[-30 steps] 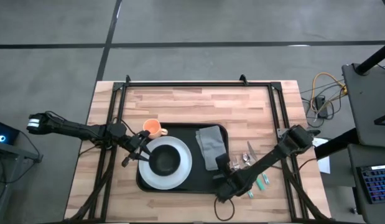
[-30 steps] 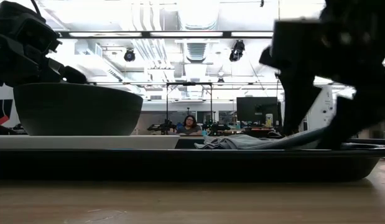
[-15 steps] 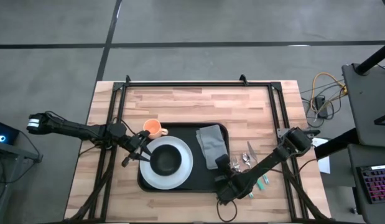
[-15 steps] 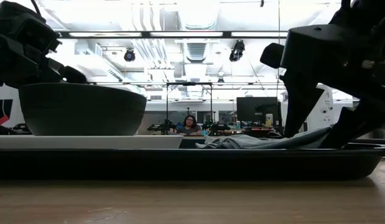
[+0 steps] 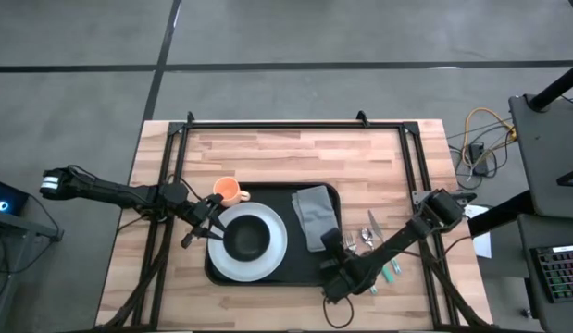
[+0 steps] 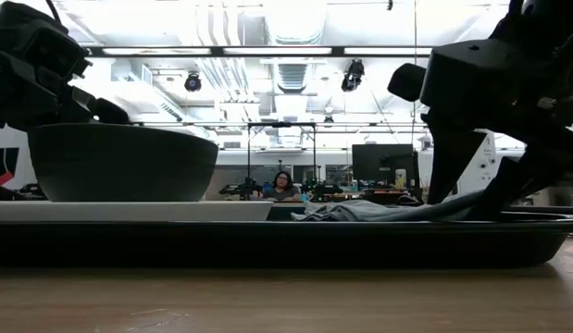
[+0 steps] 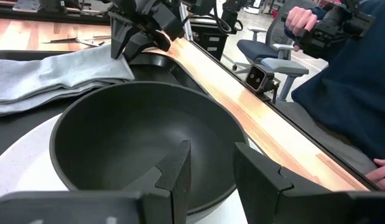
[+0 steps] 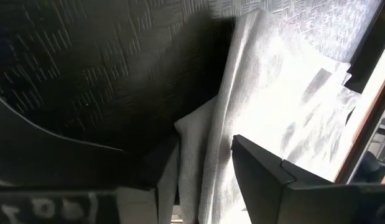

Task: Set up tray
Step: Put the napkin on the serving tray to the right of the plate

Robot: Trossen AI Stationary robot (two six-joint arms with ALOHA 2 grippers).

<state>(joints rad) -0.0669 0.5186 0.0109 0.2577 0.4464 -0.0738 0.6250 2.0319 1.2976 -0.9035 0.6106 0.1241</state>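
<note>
**Tray laid out, both claws down on it**

The tray (image 5: pixel 272 268) sits near the front middle of the wooden table (image 5: pixel 295 157). It is a wide, flat, black rectangle with rounded corners and a low raised rim; up close its floor has a fine textured pattern. From table height it reads as a long dark strip with the rim turned up at the ends.

On its left half lies a white plate (image 5: pixel 272 248) with a dark bowl (image 5: pixel 246 240) on top. A grey napkin (image 5: pixel 315 215) lies folded on the right half. An orange cup (image 5: pixel 228 191) stands on the tray's far left corner.

The left gripper (image 5: pixel 212 227) is at the bowl's left edge, its fingers (image 7: pixel 180 171) partly apart and straddling the bowl's rim.

The right gripper (image 5: pixel 330 242) is low over the napkin's near end, fingers (image 8: pixel 267 171) partly apart with cloth between them; whether they pinch it I cannot tell.

Cutlery (image 5: pixel 369 236) lies on the wood right of the tray.
</note>
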